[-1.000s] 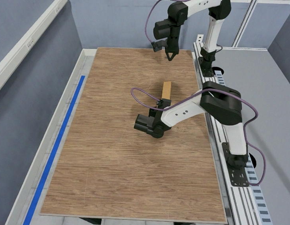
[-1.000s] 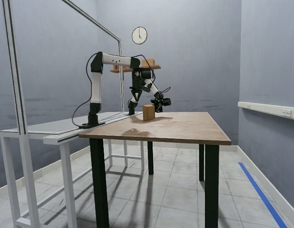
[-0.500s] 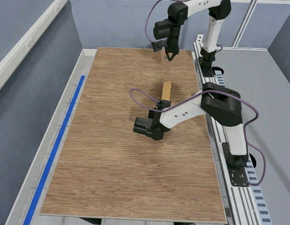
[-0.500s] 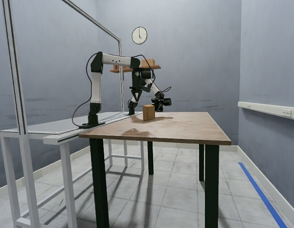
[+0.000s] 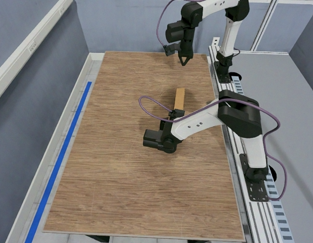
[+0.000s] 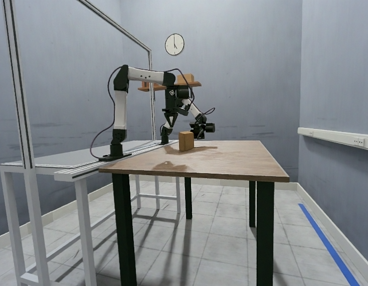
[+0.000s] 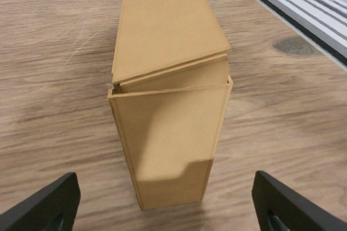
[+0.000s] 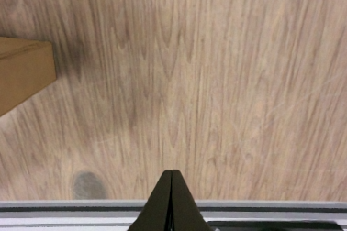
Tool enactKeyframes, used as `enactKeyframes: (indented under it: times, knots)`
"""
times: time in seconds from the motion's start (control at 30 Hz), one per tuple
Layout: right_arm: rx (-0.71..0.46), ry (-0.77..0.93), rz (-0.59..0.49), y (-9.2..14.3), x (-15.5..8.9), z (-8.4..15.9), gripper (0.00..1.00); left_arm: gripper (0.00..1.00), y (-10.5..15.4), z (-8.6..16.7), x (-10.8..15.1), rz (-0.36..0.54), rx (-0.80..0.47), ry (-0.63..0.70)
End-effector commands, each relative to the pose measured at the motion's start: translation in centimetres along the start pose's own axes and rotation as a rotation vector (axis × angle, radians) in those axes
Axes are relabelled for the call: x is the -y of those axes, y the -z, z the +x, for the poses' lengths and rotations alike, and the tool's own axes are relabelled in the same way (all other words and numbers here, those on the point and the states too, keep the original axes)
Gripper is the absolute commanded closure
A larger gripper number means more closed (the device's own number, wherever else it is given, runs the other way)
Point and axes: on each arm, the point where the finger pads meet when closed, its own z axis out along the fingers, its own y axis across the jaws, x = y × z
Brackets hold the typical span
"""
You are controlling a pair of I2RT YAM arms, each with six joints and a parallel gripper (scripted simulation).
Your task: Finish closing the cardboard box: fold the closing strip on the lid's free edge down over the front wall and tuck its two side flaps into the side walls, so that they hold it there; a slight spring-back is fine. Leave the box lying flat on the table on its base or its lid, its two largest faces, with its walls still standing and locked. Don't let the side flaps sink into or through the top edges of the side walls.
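Note:
The cardboard box (image 5: 179, 96) (image 6: 186, 141) (image 7: 174, 126) (image 8: 27, 71) stands on a narrow side on the table, not on a largest face. In the left wrist view its narrow top panel (image 7: 165, 21) sits slightly raised and skewed above the near end wall, leaving a wedge-shaped gap that looks wider on the right. I cannot tell from this whether the side flaps are tucked. My left gripper (image 7: 166, 182) (image 6: 200, 136) is open and empty, facing that near end; in the top view its fingers are hidden. My right gripper (image 5: 184, 64) (image 6: 171, 125) (image 8: 172, 181) is shut and empty, raised beyond the far end.
The wooden table (image 5: 112, 167) (image 6: 233, 163) bears the box nearer the robot-side edge. A metal rail (image 5: 237, 141) (image 7: 294, 12) runs along that edge, with both arm bases on it. The left arm reaches low over the table beside the box.

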Motion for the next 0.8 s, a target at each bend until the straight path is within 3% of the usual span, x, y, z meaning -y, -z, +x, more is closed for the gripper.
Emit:
enactKeyframes:
  times: [0.0, 0.77]
  knots:
    - [0.013, 0.006, -0.008, 0.4, 0.0, -0.1, 0.99, 0.2, 0.4, 0.4, 0.0, 0.012, 0.009, 0.018]
    - [0.013, 0.006, -0.008, 0.4, 0.0, -0.1, 0.99, 0.2, 2.6, 0.5, 0.3, 0.014, -0.002, 0.016]
